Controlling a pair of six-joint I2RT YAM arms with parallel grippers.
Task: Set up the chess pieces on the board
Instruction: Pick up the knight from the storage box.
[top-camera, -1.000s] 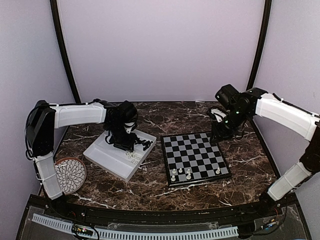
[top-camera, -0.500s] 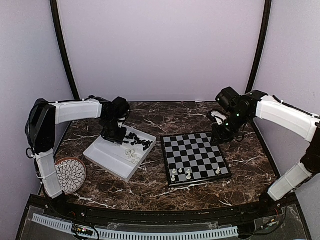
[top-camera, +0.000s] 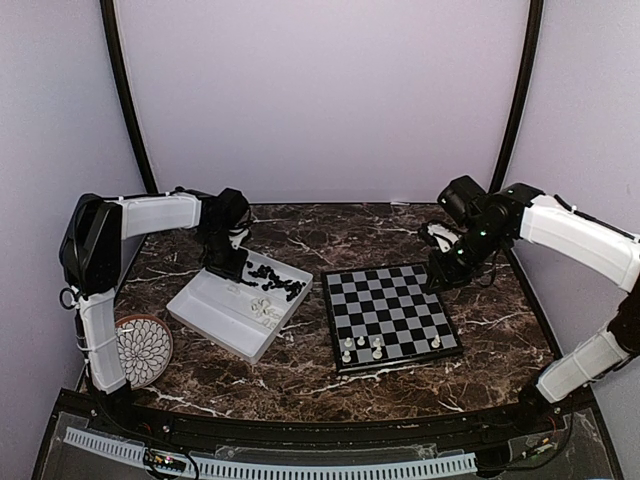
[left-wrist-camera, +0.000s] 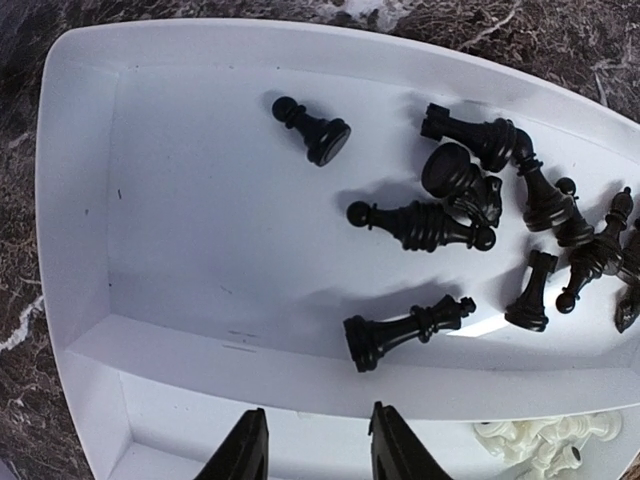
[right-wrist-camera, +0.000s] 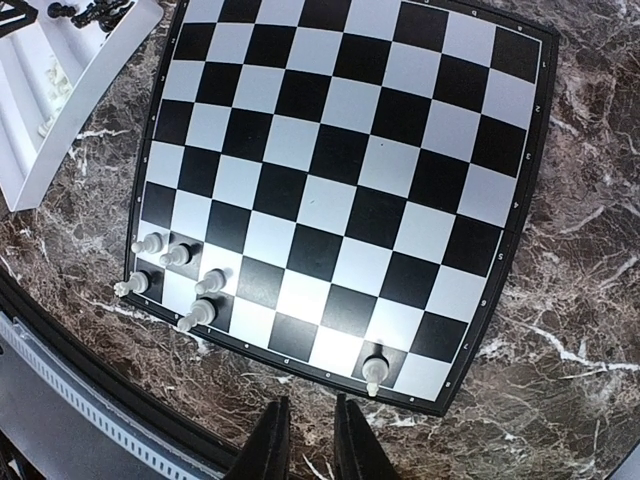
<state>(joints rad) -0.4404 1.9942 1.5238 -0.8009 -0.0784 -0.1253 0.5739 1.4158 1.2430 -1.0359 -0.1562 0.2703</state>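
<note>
- Left claw (left-wrist-camera: 315, 452): fingers apart, holding nothing, over the tray (left-wrist-camera: 80, 200).
- Just ahead of it, black chess pieces (left-wrist-camera: 420, 225) lie toppled; unplaced white ones sit heaped to its right.
- Right claw (right-wrist-camera: 308, 445): narrowly parted, empty, just off the board (right-wrist-camera: 340, 150).
- Ahead of it stand 6 white chess pieces (right-wrist-camera: 197, 317); setup looks barely begun, no black placed.
</note>
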